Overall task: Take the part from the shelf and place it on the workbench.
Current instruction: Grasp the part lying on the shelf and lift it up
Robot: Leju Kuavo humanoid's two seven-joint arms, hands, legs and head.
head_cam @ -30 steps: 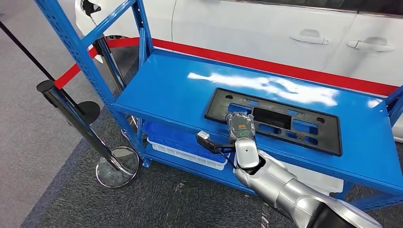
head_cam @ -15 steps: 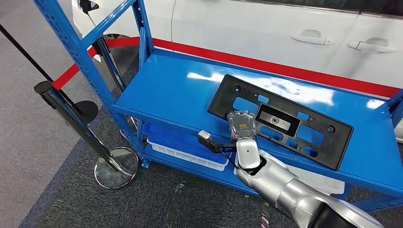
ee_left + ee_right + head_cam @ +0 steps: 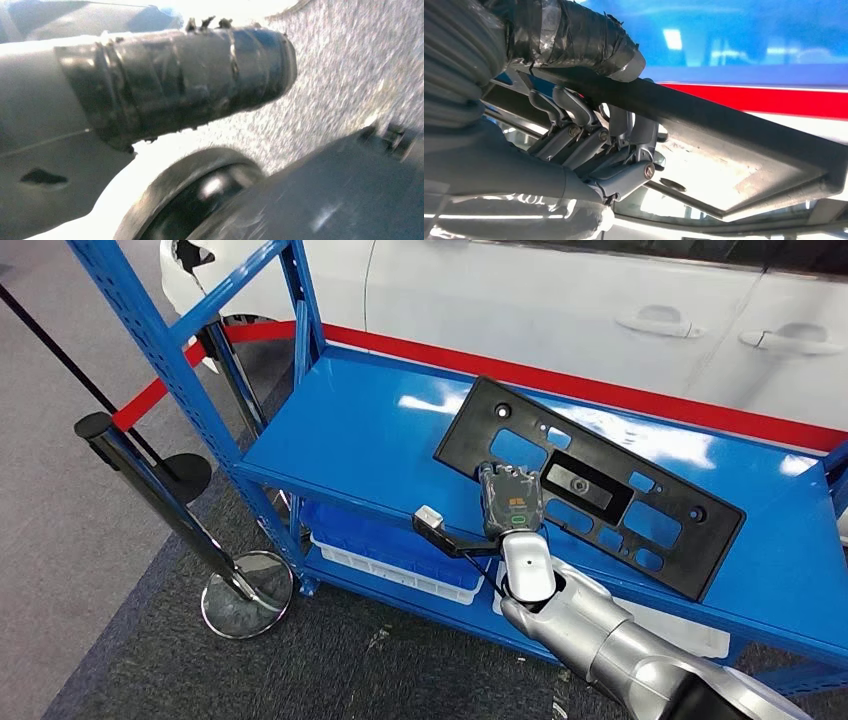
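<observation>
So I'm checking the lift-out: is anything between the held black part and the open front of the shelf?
Nothing visible. The right hand grips the black part at its near edge, above the shelf; the workbench isn't visible.

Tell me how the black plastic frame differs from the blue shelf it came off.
The black frame is thin and full of cut-out openings; the blue shelf is a solid, glossy sheet. The frame is tilted, its far edge raised, with the right hand holding its near edge, fingers through an opening; the shelf lies flat on its uprights. The frame is far smaller than the shelf. Both are flat and rectangular.
</observation>
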